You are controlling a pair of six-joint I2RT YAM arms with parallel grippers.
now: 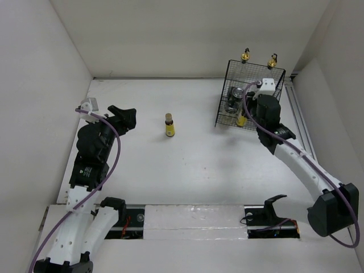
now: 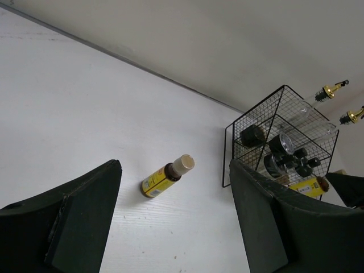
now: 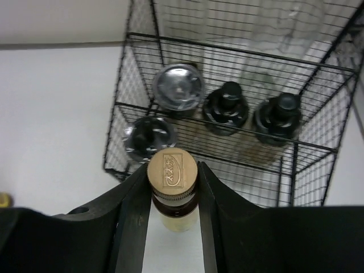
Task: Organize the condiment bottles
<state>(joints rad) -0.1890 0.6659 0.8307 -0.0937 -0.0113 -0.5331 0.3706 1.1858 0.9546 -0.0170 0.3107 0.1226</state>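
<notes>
Right fingers (image 3: 129, 210) clamped on small yellow brown-capped bottle (image 3: 172, 173), at front of black wire basket (image 1: 225, 99). Four squat shaker jars (image 3: 232, 108) inside basket. Left fingers (image 2: 79, 216) apart, empty. Second small yellow bottle (image 2: 165, 177) stands on white surface (image 1: 199, 165), well apart from basket.

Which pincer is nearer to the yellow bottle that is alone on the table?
Left. The left pincer, open, sits just left of the lone yellow bottle. The right pincer is far to its right at the wire basket, shut on a second yellow bottle.
</notes>
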